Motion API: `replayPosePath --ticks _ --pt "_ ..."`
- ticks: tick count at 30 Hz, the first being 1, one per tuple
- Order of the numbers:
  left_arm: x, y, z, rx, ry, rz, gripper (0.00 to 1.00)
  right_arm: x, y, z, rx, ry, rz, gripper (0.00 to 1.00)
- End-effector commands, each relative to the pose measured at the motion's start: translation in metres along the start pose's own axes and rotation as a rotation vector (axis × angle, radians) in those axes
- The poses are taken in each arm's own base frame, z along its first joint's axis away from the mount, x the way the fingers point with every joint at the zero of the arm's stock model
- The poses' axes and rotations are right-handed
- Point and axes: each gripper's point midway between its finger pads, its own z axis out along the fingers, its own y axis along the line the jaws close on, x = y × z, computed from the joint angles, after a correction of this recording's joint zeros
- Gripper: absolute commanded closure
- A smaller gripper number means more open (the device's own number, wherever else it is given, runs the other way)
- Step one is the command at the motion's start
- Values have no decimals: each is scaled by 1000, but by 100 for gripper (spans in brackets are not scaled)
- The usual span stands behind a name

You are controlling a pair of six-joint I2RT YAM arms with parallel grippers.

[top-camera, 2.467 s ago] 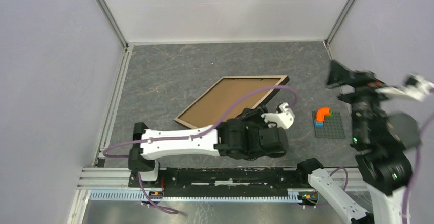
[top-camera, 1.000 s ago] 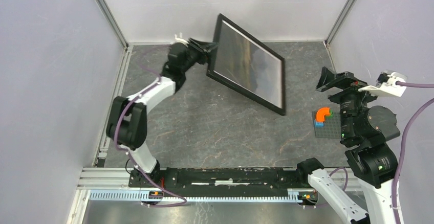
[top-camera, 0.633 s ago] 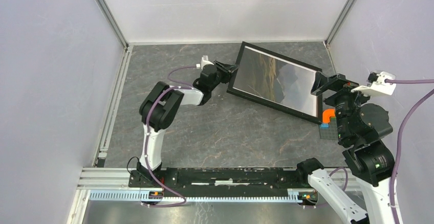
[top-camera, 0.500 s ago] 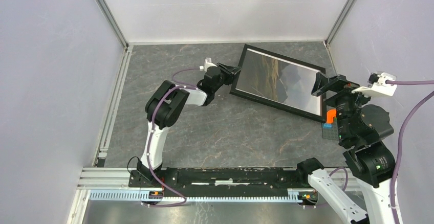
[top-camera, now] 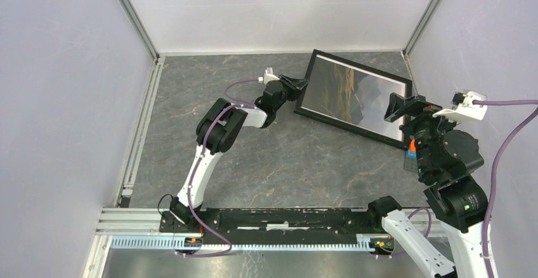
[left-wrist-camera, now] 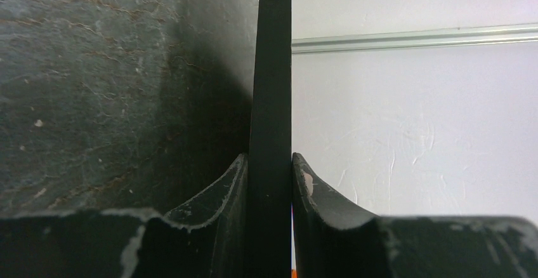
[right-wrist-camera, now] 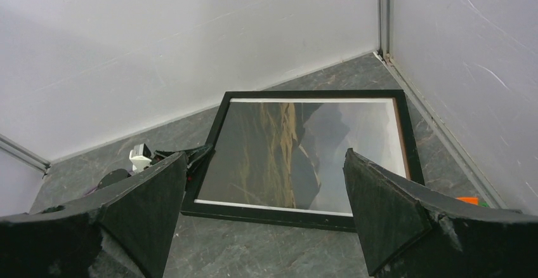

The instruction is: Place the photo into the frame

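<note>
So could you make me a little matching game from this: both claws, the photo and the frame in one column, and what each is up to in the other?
Things:
1. left claw
2. right claw
3. the photo
4. the frame

States:
A. open, holding nothing
B. black face turned up toward the cameras
C. shut on a thin black edge
D. sits inside the rails, hills showing

Pairs: 1-C, 2-A, 3-D, 4-B
</note>
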Motion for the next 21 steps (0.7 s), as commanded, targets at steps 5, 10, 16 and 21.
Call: replayPosePath --ticks 5,10,16,21 --pt "-22 14 0 -86 31 205 44 5 -2 -2 2 10 1 2" --pt "-33 30 -20 -314 145 382 26 9 5 1 -33 22 -6 2" --pt "-81 4 -81 -566 160 604 12 9 18 6 -96 53 -83 2" --pt "-95 -78 -155 -499 190 725 10 7 38 3 -224 60 -161 2"
